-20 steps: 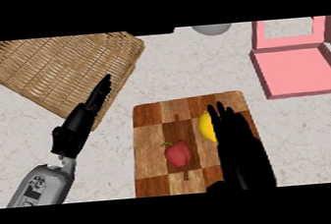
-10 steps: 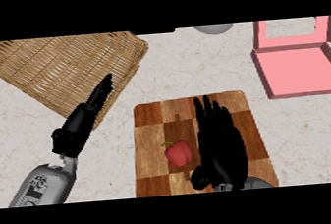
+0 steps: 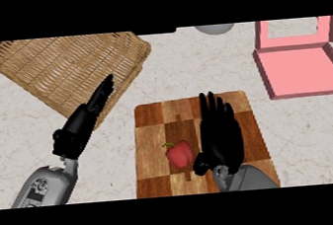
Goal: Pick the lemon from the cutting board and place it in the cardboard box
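While fingers stay the starting point, outward from there:
right fingers (image 3: 214, 108): straight, close together, laid flat over the board's middle
right hand (image 3: 219, 140): black, palm down; whether it grips anything underneath – cannot tell
lemon: not visible
red pepper (image 3: 179, 153): just left of right hand, on board
wooden checkered cutting board (image 3: 151, 135): under right hand
left hand (image 3: 79, 128): black, fingers straight, reaching over near edge of woven wicker basket (image 3: 63, 63)
pink cardboard box (image 3: 301, 67): open, far right, well apart from board

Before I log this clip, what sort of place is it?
Probably a kitchen counter: a pale speckled countertop with a wooden cutting board carrying a red pepper, and a wicker basket beside it.
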Action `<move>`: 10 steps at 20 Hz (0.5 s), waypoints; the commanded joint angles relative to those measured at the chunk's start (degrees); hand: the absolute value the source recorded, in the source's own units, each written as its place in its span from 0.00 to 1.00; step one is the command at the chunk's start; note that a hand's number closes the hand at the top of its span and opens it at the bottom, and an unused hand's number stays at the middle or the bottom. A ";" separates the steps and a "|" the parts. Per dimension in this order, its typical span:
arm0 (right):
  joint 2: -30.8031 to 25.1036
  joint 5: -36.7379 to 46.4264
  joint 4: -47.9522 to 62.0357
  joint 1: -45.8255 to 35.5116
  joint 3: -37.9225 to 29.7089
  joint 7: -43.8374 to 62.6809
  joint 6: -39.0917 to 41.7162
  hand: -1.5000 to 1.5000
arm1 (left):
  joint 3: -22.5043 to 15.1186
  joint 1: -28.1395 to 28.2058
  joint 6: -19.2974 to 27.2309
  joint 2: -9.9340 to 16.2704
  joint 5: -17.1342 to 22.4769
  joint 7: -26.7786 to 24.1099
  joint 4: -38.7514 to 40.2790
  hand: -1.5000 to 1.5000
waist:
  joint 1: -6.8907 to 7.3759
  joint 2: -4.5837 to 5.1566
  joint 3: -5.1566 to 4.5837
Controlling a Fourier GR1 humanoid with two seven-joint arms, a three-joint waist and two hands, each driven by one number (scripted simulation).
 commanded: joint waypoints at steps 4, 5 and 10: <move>4.40 3.41 4.55 -1.13 -0.17 3.60 0.68 0.00 | 0.43 1.29 -0.10 -2.99 -3.24 1.08 -0.01 0.50 | 0.10 0.12 -0.07; 4.43 4.78 3.95 0.40 -0.44 3.06 0.59 0.00 | 0.12 2.35 -0.80 -2.32 -2.73 4.52 -4.79 0.50 | 0.14 0.07 -0.06; 4.50 1.50 8.96 -2.06 -4.64 0.55 2.31 0.00 | 1.01 2.05 -2.04 -3.80 -4.99 -2.85 2.76 0.50 | 0.03 0.21 -0.08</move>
